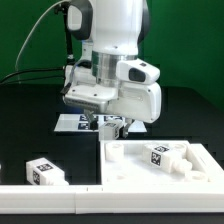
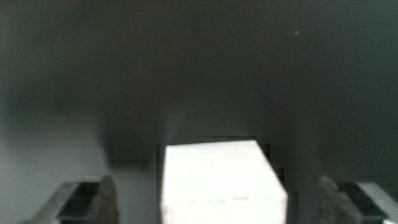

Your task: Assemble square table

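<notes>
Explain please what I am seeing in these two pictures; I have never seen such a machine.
The white machine is a robot arm that assembles a small table. One picture comes from a camera off the arm; the other from a camera on its wrist, looking between its two jaws. On the black surface lie a square tabletop, a loose leg with a black-and-white tag, and a flat marker board. The jaws stand open on both sides of a white block, apart from it, so nothing is held.

White rounded arm (image 1: 115, 50), dark joint bands, black cable (image 1: 30, 45), dark pincer (image 1: 106, 125).
</notes>
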You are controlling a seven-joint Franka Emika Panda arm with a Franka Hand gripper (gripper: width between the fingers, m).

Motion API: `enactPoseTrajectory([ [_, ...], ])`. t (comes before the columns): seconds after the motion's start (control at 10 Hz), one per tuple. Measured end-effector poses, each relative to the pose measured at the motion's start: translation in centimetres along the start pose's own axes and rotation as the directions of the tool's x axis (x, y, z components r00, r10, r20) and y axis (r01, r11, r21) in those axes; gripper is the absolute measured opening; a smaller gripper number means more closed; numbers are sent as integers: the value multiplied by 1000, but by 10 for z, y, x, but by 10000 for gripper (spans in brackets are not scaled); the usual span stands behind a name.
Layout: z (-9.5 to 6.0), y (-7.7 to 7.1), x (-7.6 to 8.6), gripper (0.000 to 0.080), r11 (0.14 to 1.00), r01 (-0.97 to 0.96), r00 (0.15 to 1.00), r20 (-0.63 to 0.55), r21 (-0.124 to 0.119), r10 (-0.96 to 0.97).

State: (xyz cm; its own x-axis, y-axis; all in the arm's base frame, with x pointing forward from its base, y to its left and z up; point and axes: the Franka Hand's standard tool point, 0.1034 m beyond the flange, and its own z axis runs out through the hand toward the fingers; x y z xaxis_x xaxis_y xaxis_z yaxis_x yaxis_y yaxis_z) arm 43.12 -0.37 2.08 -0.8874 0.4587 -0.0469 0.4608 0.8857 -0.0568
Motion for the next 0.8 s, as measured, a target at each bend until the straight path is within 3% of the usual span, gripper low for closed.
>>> enactPoseTrajectory([
  [0.1,-11,-1,-9,584,1000,-6,1000,18,9,6],
  [0.2,-26,6,-25,636,998,-67,997,47,9,67],
  [0.4,-47,44,-46,646,960,-278,956,88,-47,281],
  [0.5,-52,69,-62,646,907,-410,904,88,-94,418],
  [0.6,-50,83,-74,648,864,-490,862,82,-120,500],
  [0.7,-48,87,-77,648,829,-544,829,73,-133,555],
  [0.8,-46,85,-74,648,789,-601,789,59,-131,611],
])
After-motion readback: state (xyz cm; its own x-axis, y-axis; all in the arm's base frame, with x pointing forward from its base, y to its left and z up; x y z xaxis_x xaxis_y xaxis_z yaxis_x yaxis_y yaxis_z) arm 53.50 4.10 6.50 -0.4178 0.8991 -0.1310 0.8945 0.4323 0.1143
